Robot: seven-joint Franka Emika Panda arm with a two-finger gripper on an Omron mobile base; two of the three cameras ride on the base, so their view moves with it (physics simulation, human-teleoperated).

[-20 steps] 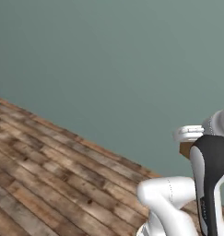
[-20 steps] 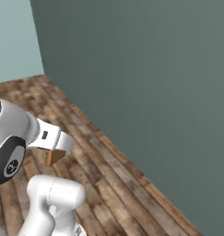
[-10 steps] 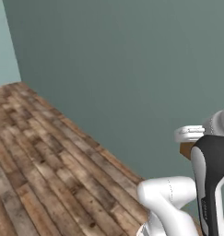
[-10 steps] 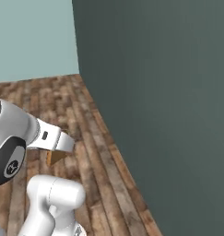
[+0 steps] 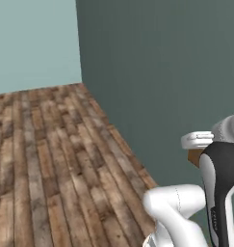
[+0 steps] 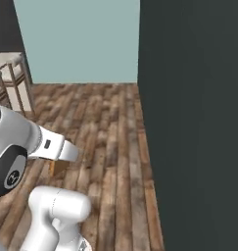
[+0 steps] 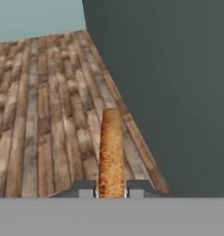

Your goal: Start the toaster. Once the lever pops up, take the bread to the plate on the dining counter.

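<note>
**Base is turning along the wall with the toast in the gripper**

Wooden floor (image 5: 46, 164) and a dark teal wall (image 5: 162, 72) are taking up the scene now, and only a corner of a worktop is showing in these views. Nearest to the hand camera, the gripper (image 7: 111, 188) is closed tight on the bread (image 7: 111, 152), which is standing edge-on between the two finger tips and pointing forward over the floor boards. In the right base view a small brown corner of the slice is peeking out under the white hand, and in the left base view a brown piece is showing just below the white wrist.

Further away, the dark wall is running along the right side, and behind it a paler blue-green wall (image 5: 34, 43) is meeting the floor. At the far left of the right base view a light wooden chair (image 6: 12, 78) is standing.

Compared with one second ago, the whole picture is shifting: the corner and the pale wall are coming into view, while arm and bread are keeping the same place in the frame. So it is the base that is turning, not the things. I judge that the toaster step is finished and the carrying is under way; the plate and the dining counter must still be reached.
</note>
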